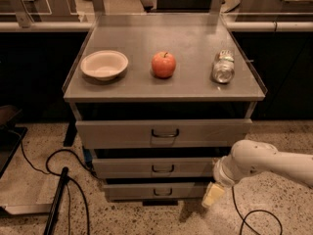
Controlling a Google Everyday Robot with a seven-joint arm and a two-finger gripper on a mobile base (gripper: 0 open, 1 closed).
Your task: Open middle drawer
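Observation:
A grey metal cabinet has three stacked drawers. The middle drawer (156, 168) is a shallow grey front with a small dark wire handle (162, 169) at its centre, and it looks closed. Above it is the tallest drawer (164, 133); below it is the smallest drawer (152, 191). My white arm (264, 161) comes in from the right. My gripper (212, 195) hangs low at the right of the cabinet, beside the bottom drawer's right end and right of the middle drawer's handle. It holds nothing that I can see.
On the cabinet top (166, 84) sit a white bowl (104, 65), a red apple (163, 64) and a lying can (223, 67). Black cables (58, 160) and a dark rod (56, 199) lie on the speckled floor at the left. A cable (254, 217) loops under my arm.

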